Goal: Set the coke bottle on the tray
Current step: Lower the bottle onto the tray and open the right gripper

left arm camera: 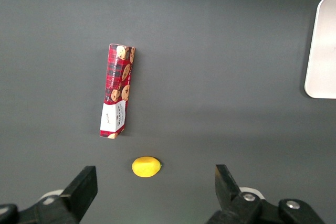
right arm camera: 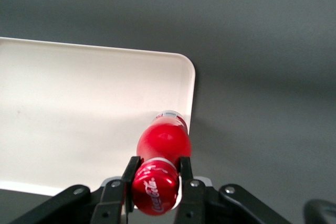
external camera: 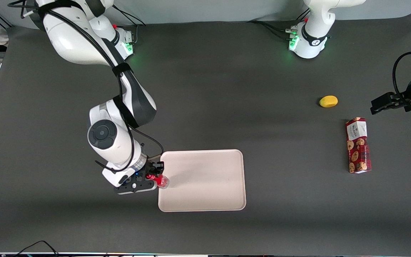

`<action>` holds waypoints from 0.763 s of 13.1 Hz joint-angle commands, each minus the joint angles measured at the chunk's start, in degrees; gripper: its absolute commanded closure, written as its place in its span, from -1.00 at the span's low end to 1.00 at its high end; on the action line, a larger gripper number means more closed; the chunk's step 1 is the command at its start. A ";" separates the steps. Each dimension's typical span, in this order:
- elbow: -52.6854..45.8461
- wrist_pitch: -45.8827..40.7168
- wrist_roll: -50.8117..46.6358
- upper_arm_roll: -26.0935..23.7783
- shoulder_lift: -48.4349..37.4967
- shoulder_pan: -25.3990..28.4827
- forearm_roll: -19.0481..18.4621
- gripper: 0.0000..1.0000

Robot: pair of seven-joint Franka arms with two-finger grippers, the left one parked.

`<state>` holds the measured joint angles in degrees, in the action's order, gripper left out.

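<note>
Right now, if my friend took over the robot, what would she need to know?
Gripper: shut on the coke bottle, holding it by the cap end, at the edge of the tray toward the working arm's end of the table.
Coke bottle: held in the air, tilted, its clear base over the tray's rim.
Tray: nothing on it.
Done: bottle picked up and carried to the tray.
Left: move a little farther over the tray, lower the bottle, let go.
Not part of the job: cookie box and lemon, toward the parked arm's end.

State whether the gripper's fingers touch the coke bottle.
Touching: in the right wrist view, both fingers of the gripper press the coke bottle at its neck.
</note>
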<state>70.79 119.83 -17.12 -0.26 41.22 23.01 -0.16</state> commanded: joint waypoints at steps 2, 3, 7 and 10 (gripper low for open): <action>0.04 4.09 -1.95 0.17 2.01 0.72 -1.16 1.00; 0.31 4.88 -1.95 0.17 2.37 0.72 -1.16 1.00; 0.49 5.24 -1.95 0.17 3.51 0.72 -1.16 1.00; 0.31 5.16 -1.95 0.17 3.69 0.64 -1.16 0.57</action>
<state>71.27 124.26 -17.15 -0.27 44.54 23.24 -0.20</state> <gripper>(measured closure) 0.652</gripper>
